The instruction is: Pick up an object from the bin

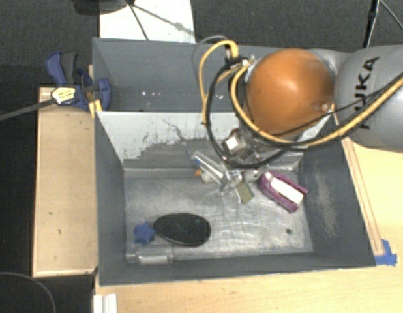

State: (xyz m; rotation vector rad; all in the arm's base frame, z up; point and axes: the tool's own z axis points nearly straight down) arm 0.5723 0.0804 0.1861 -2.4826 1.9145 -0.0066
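My gripper (226,178) hangs low over the middle of the bin, toward the back, under the orange cover. Its two metal fingers stand apart, one (208,163) pointing left and one (243,192) pointing toward the front, with nothing between them. A purple and white box-like thing (283,191) lies just to the right of the fingers, apart from them. A small orange bit (198,173) lies by the left fingertip.
A black oval brush (182,229) with a blue piece (144,233) at its left end lies at the front left. A clear tube (150,258) lies along the front wall. The arm comes in from the right above the back wall.
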